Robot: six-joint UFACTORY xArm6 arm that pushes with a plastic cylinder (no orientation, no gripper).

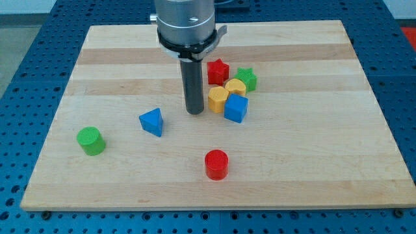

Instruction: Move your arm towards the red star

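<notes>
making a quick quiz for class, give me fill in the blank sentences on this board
1. My tip rests just left of the ____ cluster block.
2. The red star sits beside a ____ star.
3. The blue triangle lies between my tip and the ____ cylinder.
4. Nearest the view's bottom is the ____ cylinder.

Missing: yellow, green, green, red

Arm coming in from view's top, near centre. Wide grey cylindrical housing (184, 16) sitting at top edge, partly cut off by frame. Dark collar (188, 45) ringing its base. Straight dark rod (193, 81) hanging vertically below collar, standing upright, not tilting. My tip (194, 112) resting at table height, around middle of view, pointing straight down.
</notes>
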